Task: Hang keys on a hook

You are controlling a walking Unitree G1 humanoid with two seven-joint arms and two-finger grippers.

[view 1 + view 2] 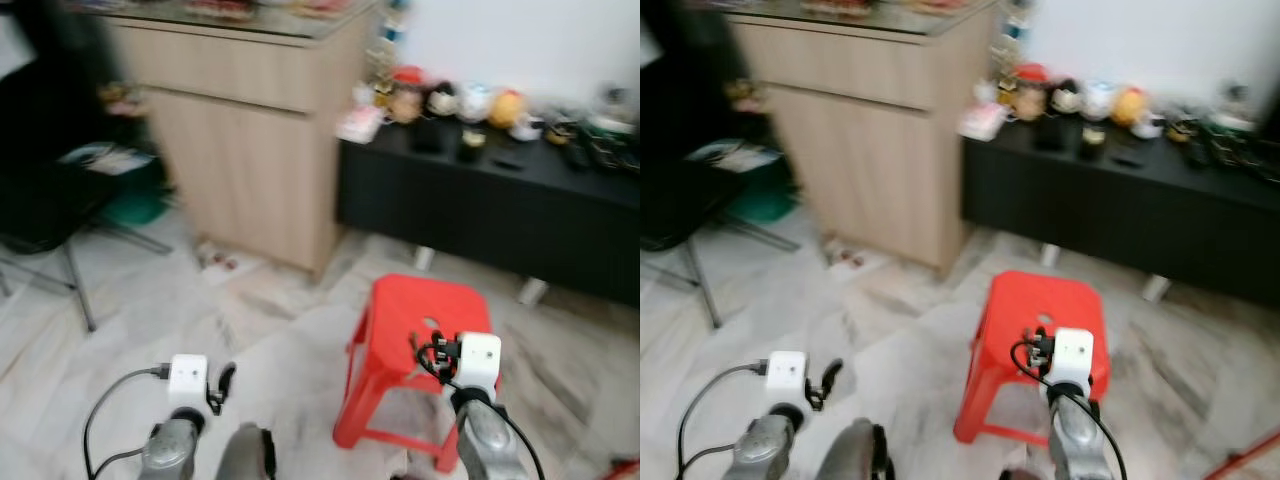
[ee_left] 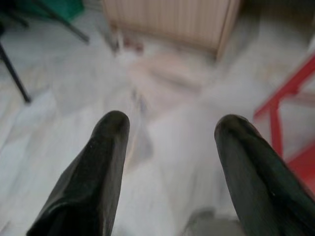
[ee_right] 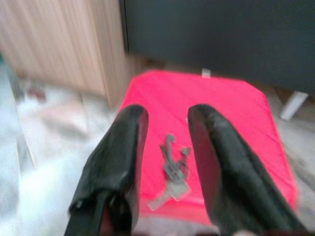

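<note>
Head views were blurred. From the left: a black chair [image 1: 45, 150] cut off at the frame edge, 1 tall light-wood cabinet [image 1: 250, 120], then 1 low black sideboard [image 1: 500, 210] w/ a row of small figurines [image 1: 450, 103], too smeared to count.

Left gripper [image 2: 170, 125] hung over pale marble floor [image 2: 59, 128], its 2 black fingers [image 2: 101, 162] wide apart, nothing between them.

1 red plastic stool [image 1: 425, 320] stood in front of the sideboard, near the cabinet corner. Keys [image 3: 173, 169] lay flat on the stool top near its front edge: 1 small grey bunch, long axis roughly in line w/ the right gripper's fingers; no. of keys not readable.

Right gripper [image 3: 167, 115] hovered above the stool, fingers apart, straddling the keys in its wrist view; contact can't be told.
</note>
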